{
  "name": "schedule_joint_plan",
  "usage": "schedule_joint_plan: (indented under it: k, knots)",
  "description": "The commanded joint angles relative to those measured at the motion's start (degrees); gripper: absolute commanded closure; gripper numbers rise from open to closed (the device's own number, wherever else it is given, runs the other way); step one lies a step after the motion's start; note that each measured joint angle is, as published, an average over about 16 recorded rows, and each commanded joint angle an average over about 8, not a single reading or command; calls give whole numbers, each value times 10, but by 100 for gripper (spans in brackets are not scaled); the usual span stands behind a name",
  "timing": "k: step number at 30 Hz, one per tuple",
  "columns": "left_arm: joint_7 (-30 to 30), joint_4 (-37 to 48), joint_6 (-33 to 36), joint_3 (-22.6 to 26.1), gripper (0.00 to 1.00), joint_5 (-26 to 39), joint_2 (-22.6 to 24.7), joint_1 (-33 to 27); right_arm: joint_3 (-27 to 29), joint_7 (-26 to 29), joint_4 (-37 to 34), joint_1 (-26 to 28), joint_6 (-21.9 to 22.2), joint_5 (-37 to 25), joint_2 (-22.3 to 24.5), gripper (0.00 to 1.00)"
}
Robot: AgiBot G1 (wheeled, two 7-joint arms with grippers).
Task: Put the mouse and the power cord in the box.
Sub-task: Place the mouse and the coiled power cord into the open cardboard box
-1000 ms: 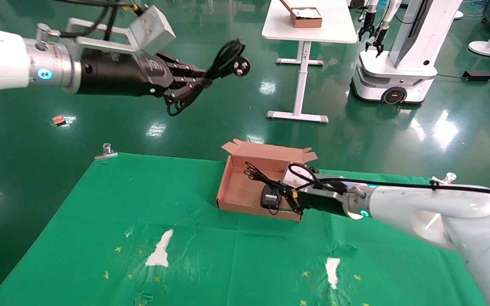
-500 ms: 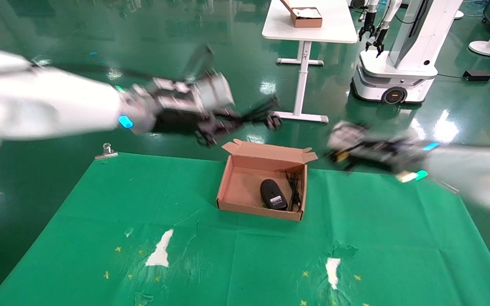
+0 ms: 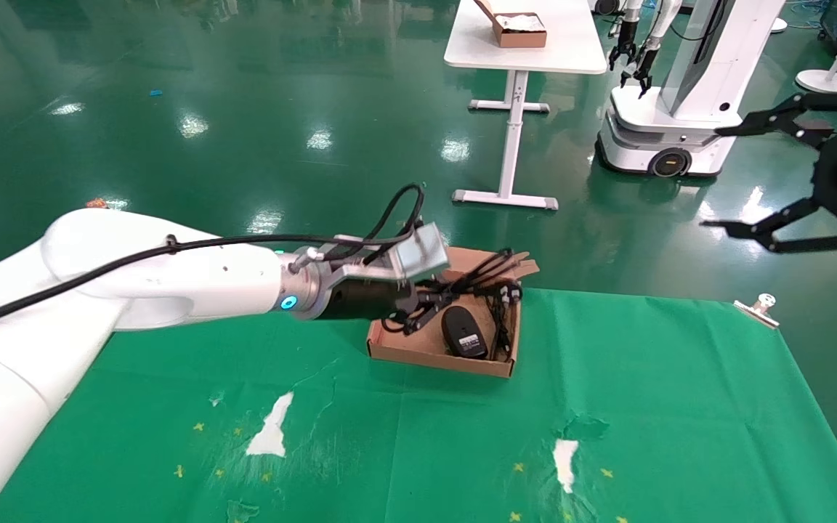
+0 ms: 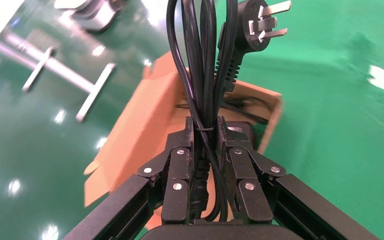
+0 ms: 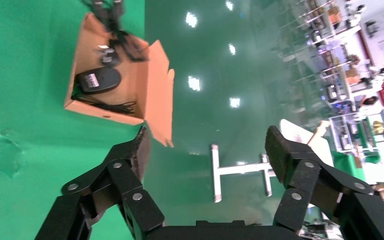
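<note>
Metal prongs (image 4: 270, 21) in wrist view, left gripper (image 4: 206, 137) clamping power cord (image 4: 202, 65)

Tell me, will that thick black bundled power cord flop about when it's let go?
Probably only a little: the thick black looped power cord sticks out fairly straight from the left gripper, bound by a thin tie. Its chunky pronged plug looks heaviest, so it may land first in the reddish-brown cardboard box.

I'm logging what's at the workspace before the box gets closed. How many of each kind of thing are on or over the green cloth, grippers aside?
Boxes: 1, the box
Mice: 1, the mouse, inside the box
Power cords: 1, the power cord, held over the box by the left gripper
Clips: 2, the clips on the cloth's edge
Total: 5
</note>
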Motion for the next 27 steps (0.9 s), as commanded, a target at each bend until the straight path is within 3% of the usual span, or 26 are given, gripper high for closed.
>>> schedule_joint_plan:
  k: [1,7,9,27]
  knots:
    - [-36,-5,-23,20,92,-1,0,2,-3,6,1,12,-4,-6,9,0]
    - [-100,-18,-78,56,17,-2,1,0,-5,6,3,20,-41,-8,18,0]
    - [-105,-20,-85,60,0,-3,1,0,-5,6,4,21,-49,-9,21,0]
    - [-91,-37,-48,30,0,-21,-19,17,1,23,21,-3,-16,6,15,0]
